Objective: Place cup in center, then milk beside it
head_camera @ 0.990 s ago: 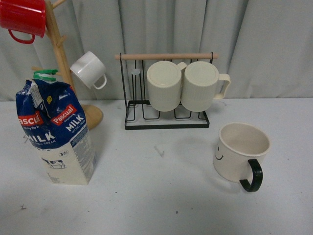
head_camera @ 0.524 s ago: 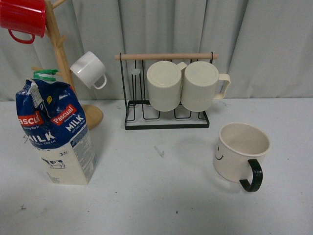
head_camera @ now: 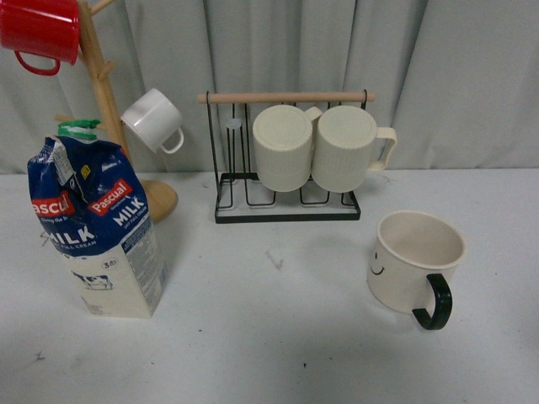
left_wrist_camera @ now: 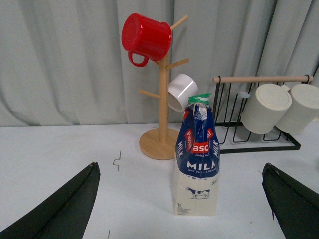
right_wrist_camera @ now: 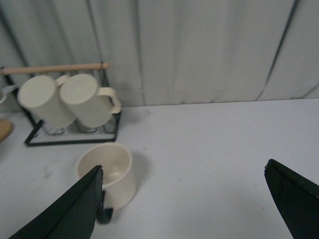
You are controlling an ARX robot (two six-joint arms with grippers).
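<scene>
Both spread apart, empty: left end effector, right end effector. The latter should pinch the cup at its rim, away from its handle.

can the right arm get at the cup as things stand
Probably yes: the open right gripper faces the upright cup with nothing between, and the rack stands clear behind it.

Your front camera looks slightly down across the white table toward the curtain, milk at the frame's left, cup at lower right. Your left wrist camera sits low over the table, facing the milk from near; the right wrist camera faces the cup. All three views share the black rack.
</scene>
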